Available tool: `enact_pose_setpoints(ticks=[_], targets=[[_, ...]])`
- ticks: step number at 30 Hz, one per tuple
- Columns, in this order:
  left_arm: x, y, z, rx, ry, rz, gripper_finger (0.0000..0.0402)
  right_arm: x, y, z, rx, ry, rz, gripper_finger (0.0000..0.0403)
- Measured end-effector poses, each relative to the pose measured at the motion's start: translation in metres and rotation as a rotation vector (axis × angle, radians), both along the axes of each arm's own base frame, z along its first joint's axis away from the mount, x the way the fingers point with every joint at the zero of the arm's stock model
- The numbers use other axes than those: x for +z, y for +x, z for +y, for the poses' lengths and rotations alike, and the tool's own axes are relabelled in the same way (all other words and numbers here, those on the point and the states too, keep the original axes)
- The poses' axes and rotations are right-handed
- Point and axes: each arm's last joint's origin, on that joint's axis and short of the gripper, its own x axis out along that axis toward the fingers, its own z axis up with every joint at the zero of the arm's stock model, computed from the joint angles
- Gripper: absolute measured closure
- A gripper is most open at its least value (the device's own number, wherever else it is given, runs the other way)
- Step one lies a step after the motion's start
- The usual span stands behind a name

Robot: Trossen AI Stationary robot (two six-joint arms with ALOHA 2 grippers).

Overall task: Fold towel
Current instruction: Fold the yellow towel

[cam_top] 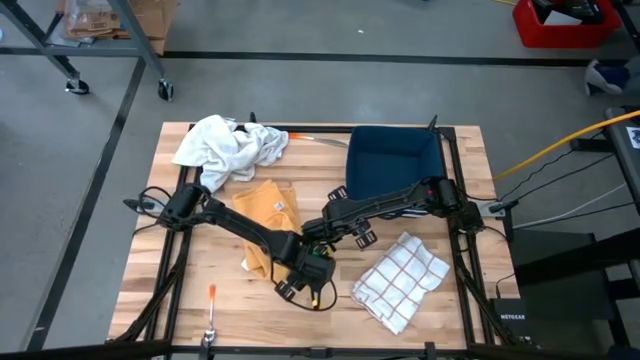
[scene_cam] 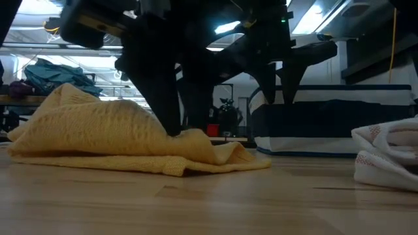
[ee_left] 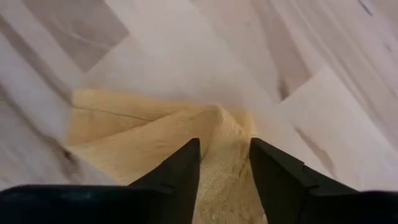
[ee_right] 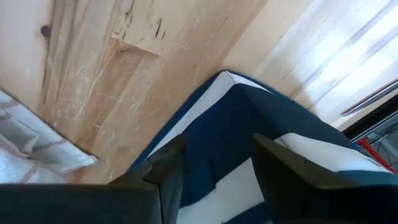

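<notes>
A yellow towel (cam_top: 262, 212) lies rumpled on the wooden table (cam_top: 200, 260), left of centre. In the low view the yellow towel (scene_cam: 98, 134) is a low heap. My left gripper (cam_top: 306, 268) stands on the towel's near right part, and yellow cloth fills the gap in my left gripper (ee_left: 224, 149). My right gripper (cam_top: 345, 230) hangs open just beyond it, near the blue bin's (cam_top: 395, 160) near left corner. Nothing sits between the fingers of my right gripper (ee_right: 217, 149). My left gripper comes down steeply from above onto the towel near its near right edge. A raised ridge of cloth (ee_left: 219, 121) stands between the two fingers and runs out past their tips. One layer or several, I cannot tell. The towel lies slack on the table.
A white towel heap (cam_top: 228, 148) lies at the far left of the table. A white towel with red checks (cam_top: 402, 280) lies near right and also shows in the low view (scene_cam: 388, 153). An orange-handled tool (cam_top: 212, 292) lies near the front left.
</notes>
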Motion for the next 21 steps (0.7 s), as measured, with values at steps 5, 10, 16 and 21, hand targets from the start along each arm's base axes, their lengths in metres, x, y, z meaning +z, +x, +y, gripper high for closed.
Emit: enact_pose_setpoints(ticks=[5,10,16,21], targets=[[-0.001,-0.004,-0.005,-0.015,0.004,0.019,0.031,0.0,0.0,0.0,0.0,0.0,0.0,0.0221],[0.0,-0.005,-0.007,0.033,0.01,0.019,0.0366,0.0,0.0,0.0,0.0,0.0,-0.001,0.0221],[0.016,-0.014,-0.006,0.132,0.101,0.015,0.0393,0.0,0.0,0.0,0.0,0.0,-0.004,0.0221],[0.026,-0.022,-0.002,0.187,0.121,0.035,0.0397,0.001,0.004,0.001,-0.008,0.025,-0.063,0.0221]])
